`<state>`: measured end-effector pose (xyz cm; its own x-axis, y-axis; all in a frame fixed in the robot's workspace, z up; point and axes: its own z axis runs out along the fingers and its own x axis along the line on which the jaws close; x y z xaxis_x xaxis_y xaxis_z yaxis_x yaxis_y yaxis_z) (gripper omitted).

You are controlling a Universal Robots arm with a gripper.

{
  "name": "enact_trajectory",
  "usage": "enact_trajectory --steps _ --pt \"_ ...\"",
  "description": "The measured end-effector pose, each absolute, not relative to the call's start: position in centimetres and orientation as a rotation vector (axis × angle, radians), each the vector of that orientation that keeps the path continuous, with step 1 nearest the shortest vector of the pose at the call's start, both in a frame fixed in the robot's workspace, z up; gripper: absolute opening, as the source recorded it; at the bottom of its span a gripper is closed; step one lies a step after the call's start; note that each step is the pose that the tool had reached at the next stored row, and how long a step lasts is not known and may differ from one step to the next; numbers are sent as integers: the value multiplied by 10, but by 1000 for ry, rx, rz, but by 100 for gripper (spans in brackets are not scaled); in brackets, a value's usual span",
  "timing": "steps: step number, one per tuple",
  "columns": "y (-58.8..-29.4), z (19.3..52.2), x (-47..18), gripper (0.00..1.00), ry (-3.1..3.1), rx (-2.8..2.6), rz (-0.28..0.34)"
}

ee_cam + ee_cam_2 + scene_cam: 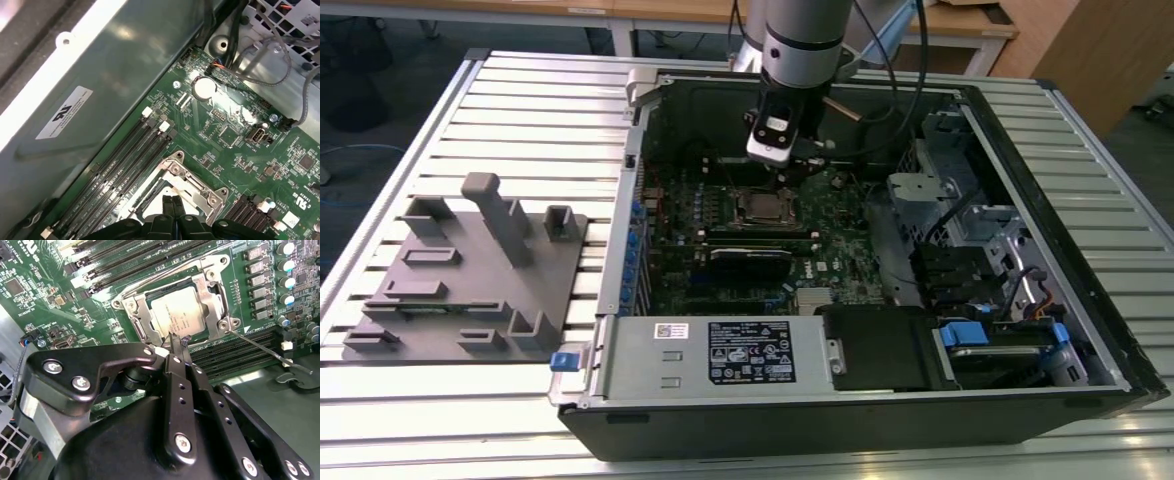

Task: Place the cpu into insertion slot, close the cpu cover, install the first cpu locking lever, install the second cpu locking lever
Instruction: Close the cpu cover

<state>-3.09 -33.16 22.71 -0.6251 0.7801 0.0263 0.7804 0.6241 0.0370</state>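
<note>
**Closed pincer at the edge of the covered socket**

In the exterior view the grey robot arm (801, 40) reaches down into the open black computer case (1067, 330). Its black gripper (787, 172) hangs just over the green motherboard (854, 230). The small square insertion slot with a silvery rim (761, 207) lies close to the gripper, at about 6 o'clock from it. A grey plastic fixture with upright posts (467, 270) stands well apart on the slatted table (534, 90), at 9 o'clock from the case.

In both wrist views the two thin fingers of the gripper (178, 341) (172, 204) are pressed together, and I see nothing between them. The tips are at the edge of the socket; I cannot tell if they touch it.

In the second wrist view the cpu, a flat square chip with a pale silvery top (177, 312), sits inside the slot. The cpu cover, a thin silvery metal frame (139, 317), lies flat around it, so the chip shows through the window. A thin metal lever rod (260, 347) slants away from one corner of the socket, across the long black memory slots (235, 360).
</note>
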Motion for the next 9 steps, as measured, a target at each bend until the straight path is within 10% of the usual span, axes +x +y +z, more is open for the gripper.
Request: enact_trajectory --steps 9 --pt "-332 227 -31 10 -2848 -1305 -70"
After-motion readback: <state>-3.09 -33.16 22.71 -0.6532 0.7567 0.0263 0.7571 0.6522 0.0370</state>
